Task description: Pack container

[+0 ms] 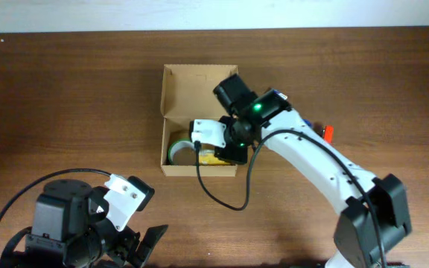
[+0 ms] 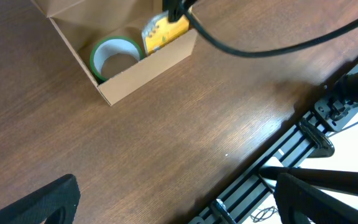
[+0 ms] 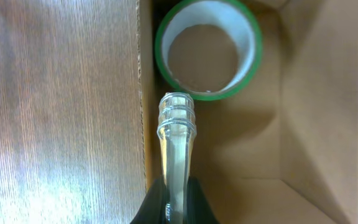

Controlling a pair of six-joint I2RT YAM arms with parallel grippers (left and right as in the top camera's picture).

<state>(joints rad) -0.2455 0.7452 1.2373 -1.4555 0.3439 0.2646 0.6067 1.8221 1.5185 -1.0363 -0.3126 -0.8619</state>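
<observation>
Logging desk (image 1: 65, 89), open container (image 1: 199, 170) mid-desk with flap back for loading, left claw (image 1: 141, 246) spread and idle near the edge, likely keeping clear, right claw (image 3: 178, 208) over container beside green tape roll (image 3: 247, 43), pinching yellow packet (image 3: 177, 143) for drop-in.

You have the box (image 1: 199, 89) near the middle of the table (image 1: 65, 97), with its flap open on the far side. Inside it, the tape roll (image 3: 207, 50) lies flat in the near left corner, and a packet (image 2: 160, 31) sits just to the roll's right against the near wall. The right gripper (image 3: 177, 208) reaches in over the box from the right. The packet (image 3: 177, 137) in its jaws runs close along the near wall, its tip just beside the roll. The left gripper (image 1: 146, 246) sits at the table's near left, well apart from the box. A small item (image 1: 328, 133) lies right of the box, beside the right arm.
</observation>
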